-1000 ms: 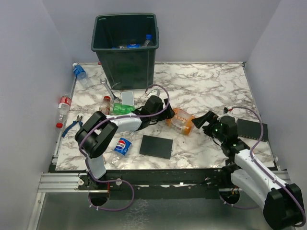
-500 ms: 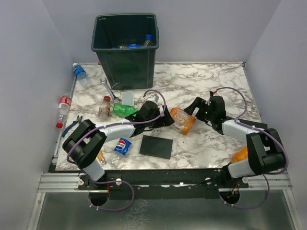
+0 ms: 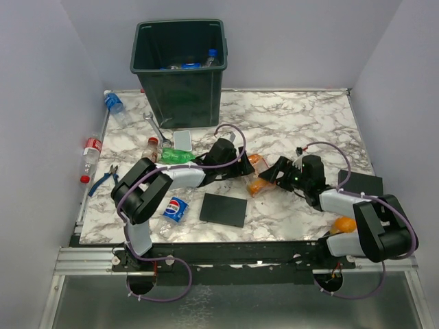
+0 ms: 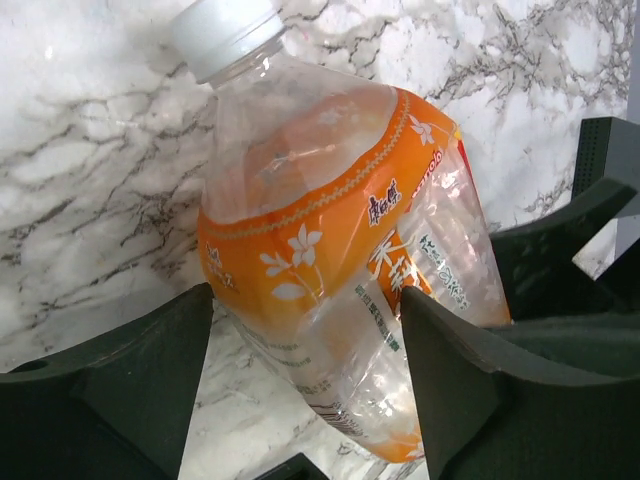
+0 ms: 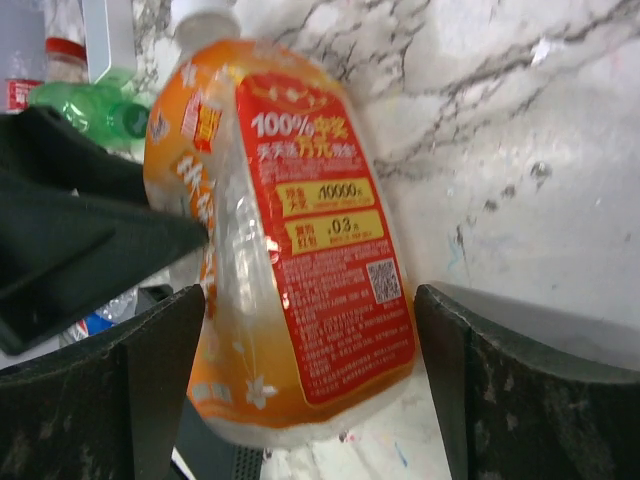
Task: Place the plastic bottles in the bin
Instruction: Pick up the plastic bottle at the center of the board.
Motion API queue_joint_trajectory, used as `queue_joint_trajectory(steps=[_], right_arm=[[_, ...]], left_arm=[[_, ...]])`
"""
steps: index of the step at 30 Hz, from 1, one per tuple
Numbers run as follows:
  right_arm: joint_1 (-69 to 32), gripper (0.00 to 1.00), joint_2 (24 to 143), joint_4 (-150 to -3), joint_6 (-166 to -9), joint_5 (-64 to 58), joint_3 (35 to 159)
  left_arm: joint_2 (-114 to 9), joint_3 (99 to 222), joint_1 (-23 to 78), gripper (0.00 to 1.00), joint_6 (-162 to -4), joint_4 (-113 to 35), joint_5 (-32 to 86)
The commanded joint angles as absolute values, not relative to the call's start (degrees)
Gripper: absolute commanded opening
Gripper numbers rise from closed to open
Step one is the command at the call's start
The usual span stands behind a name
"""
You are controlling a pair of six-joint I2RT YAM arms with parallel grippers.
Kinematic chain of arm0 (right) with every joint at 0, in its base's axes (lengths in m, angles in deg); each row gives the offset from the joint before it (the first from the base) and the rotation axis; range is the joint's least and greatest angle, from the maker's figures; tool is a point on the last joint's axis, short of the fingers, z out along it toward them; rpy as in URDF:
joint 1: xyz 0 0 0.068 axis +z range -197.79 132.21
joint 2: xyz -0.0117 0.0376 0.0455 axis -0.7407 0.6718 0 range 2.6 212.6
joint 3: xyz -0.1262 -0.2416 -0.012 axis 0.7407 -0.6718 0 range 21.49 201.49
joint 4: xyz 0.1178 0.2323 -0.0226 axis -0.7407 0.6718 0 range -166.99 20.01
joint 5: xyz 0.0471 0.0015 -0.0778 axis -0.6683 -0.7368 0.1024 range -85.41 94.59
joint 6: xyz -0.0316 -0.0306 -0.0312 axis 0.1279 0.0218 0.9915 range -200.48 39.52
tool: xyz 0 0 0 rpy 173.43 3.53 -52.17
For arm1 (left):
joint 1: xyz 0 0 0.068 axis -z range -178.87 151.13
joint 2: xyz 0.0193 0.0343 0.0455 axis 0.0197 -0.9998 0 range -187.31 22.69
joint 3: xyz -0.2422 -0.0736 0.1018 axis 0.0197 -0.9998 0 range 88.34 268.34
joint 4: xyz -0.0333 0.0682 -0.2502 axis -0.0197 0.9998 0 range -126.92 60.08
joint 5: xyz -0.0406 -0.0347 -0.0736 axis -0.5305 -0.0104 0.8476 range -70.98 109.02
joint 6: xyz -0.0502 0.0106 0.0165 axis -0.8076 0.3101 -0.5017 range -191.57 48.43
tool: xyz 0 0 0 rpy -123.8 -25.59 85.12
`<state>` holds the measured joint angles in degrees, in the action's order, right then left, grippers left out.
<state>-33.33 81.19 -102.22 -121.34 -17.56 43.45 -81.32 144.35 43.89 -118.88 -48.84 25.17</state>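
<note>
Bracketing one orange-label bottle (image 4: pixel 330 250) from both sides, lying mid-worktop (image 3: pixel 295 123), well apart from the bin (image 3: pixel 182 96). Left hand (image 4: pixel 305 300): fingers hug the label; pinching or only touching, cannot tell. Right hand (image 5: pixel 310 292): spread wide round the base end, not clamped.

Judgement: one hand should take it, squeezing across the label band; the other backs away first so the two don't foul each other.

Room: bare marble right of the bin. The left approach is crowded by the green bottle (image 3: pixel 175 156) and wrench (image 3: pixel 156 127). Black plate (image 3: pixel 223 209) sits near. The bin's rim stands tall, so lift high before crossing.
</note>
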Motion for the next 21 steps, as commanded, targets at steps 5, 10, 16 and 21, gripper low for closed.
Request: queue_joint_trajectory(steps=[5,10,16,21], right_arm=[[-32.7,0.9,78.5,-99.7,-121.8,-19.7,41.2],[-32.7,0.85,82.7,-102.5,-121.9,-24.3,41.6],[-32.5,0.48,85.3,-107.2,-123.6,-27.9,40.7],[-32.5,0.32,81.0,-106.6,-123.6,-26.2,39.9]], left_arm=[[-84.4,146.1,42.9,0.66,-117.1,-47.8,23.5],[-84.1,145.2,42.8,0.57,-116.5,-48.2,23.4],[-84.2,144.8,42.8,0.53,-116.2,-49.4,25.2],[-81.8,144.4,42.8,0.57,-116.1,-50.0,26.0]])
